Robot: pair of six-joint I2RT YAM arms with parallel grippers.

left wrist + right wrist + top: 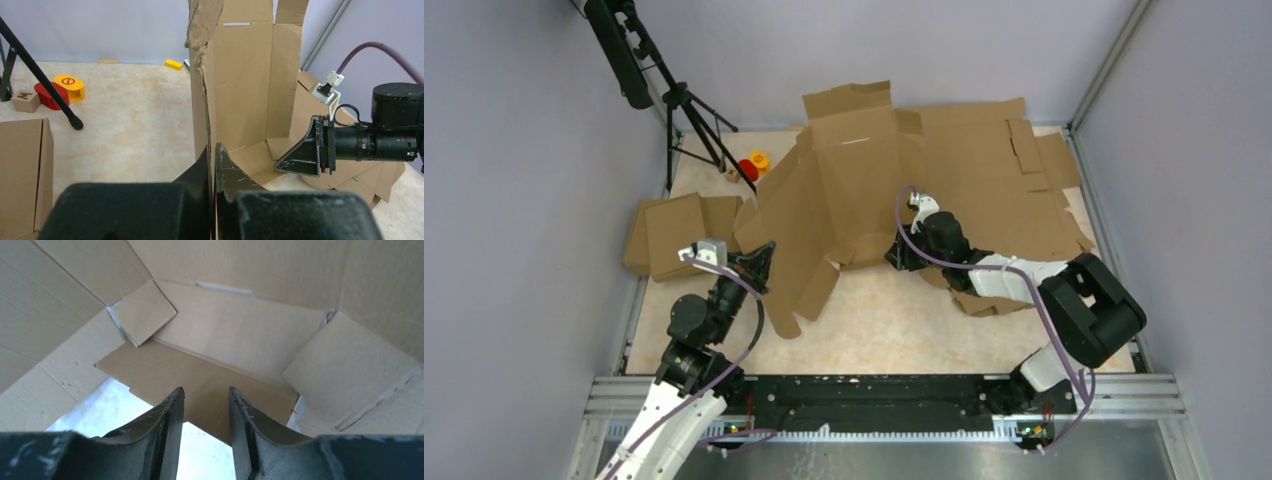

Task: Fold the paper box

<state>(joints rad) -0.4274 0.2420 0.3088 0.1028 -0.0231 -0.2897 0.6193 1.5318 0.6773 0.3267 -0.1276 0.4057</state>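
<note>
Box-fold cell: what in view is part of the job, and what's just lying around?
Job:
- paper box
- left gripper, shut on the box's side panel edge
- right gripper, open, inside the box

Lying about:
- pile of cardboard sheets
- smaller cardboard pieces
- red and yellow toy parts
- lettered wooden block
- tripod
</note>
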